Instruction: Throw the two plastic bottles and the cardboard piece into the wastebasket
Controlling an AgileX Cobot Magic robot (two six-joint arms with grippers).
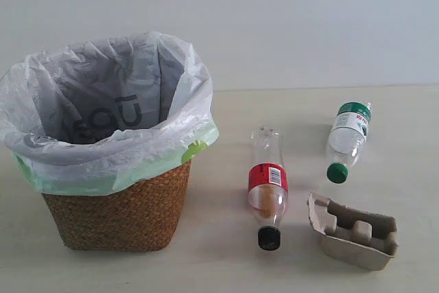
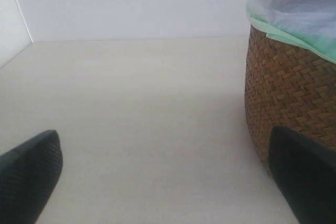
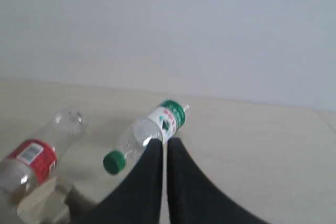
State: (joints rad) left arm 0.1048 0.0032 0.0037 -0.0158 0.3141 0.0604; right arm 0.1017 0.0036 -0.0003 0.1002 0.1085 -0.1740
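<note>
— Where do the task's things lie?

— The wastebasket [image 1: 116, 217] stands on the left of the table [image 1: 219, 269] in the exterior view. It is brown wicker lined with a crinkled white and light-green plastic bag [image 1: 103, 94] folded over its rim. To its right the red-label bottle [image 1: 267, 183] lies on its side, black cap toward the camera. Farther right and farther back lies the green-cap bottle [image 1: 348, 138], also on its side, cap toward the camera. The cardboard piece [image 1: 353, 231] sits in front of that one, just beside the red-label bottle's cap end. All three are on the table, outside the basket.

— And the left gripper [image 2: 164, 145]?

— Its fingers [image 2: 29, 179] are spread wide with only bare tabletop between them. The basket's wicker wall rises close by one finger.

— The right gripper [image 3: 164, 144]?

— Its fingers [image 3: 149, 182] are drawn together, a thin slit between them, and they hold nothing. Their tips point at the green-cap bottle's middle. They do not touch it. The red-label bottle and a corner of the cardboard piece show at the picture's edge.
</note>
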